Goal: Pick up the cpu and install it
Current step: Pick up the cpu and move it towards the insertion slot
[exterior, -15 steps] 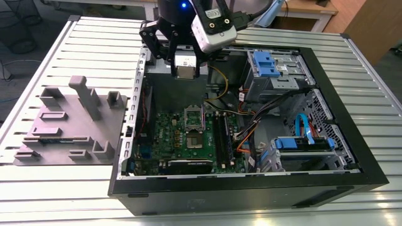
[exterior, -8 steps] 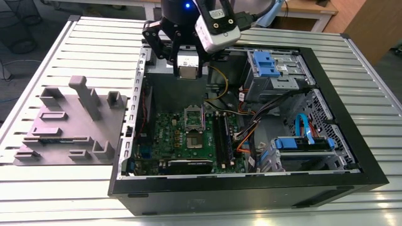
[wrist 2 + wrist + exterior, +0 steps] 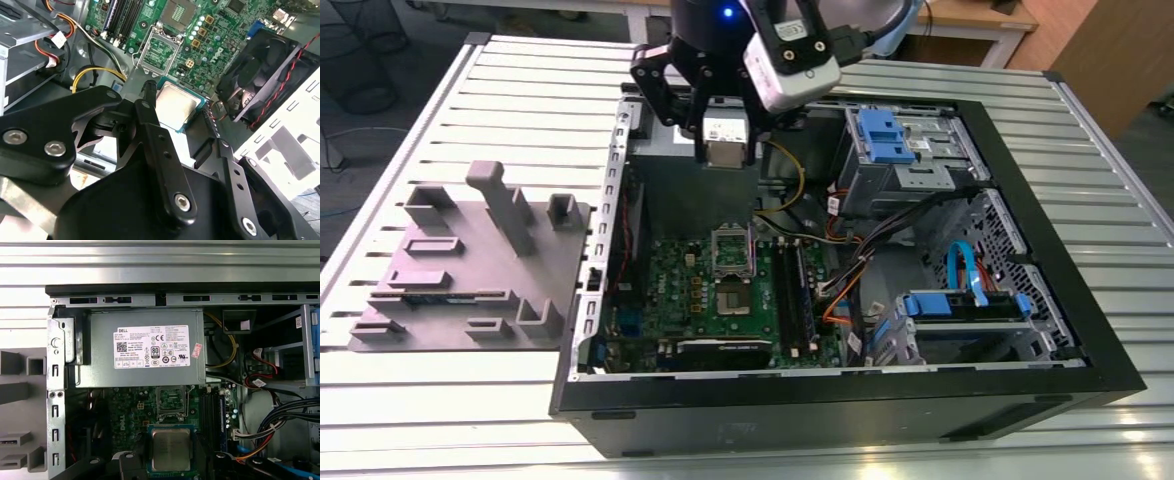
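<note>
Silver-topped cpu (image 3: 171,449) sits clamped between the black gripper's (image 3: 178,106) fingers, held in the air inside the open computer case (image 3: 1067,300), above the green motherboard (image 3: 680,285), clear of its empty socket (image 3: 171,400).

Dull silvery metal top on the cpu (image 3: 175,106), matt black gripper (image 3: 179,101), perhaps plastic

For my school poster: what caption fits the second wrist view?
The gripper holds the cpu; the empty socket on the green circuit board lies beyond.
</note>
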Tool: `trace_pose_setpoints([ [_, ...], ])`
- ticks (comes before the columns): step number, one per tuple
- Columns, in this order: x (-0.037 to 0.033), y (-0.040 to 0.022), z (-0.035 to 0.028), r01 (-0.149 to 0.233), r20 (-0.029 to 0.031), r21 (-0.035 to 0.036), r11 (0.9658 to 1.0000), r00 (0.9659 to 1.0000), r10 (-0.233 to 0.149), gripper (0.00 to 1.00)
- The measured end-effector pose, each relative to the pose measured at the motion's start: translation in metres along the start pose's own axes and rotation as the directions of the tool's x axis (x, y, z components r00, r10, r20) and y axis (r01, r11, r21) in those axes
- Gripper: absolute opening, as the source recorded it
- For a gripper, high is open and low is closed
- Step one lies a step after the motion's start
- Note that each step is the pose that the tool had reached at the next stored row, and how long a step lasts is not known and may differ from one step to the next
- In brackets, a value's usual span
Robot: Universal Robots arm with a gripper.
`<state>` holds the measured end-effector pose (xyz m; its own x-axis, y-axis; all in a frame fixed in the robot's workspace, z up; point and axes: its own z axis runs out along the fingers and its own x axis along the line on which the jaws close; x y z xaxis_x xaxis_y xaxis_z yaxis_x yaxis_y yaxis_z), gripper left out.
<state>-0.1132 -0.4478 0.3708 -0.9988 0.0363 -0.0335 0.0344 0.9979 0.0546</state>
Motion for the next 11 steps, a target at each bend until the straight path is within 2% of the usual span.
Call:
trace_pose_setpoints([
  [11, -0.0033, 0.0, 0.0015, 0.0, -0.0001, 0.0002, 1.0, 1.0, 0.0, 0.48],
])
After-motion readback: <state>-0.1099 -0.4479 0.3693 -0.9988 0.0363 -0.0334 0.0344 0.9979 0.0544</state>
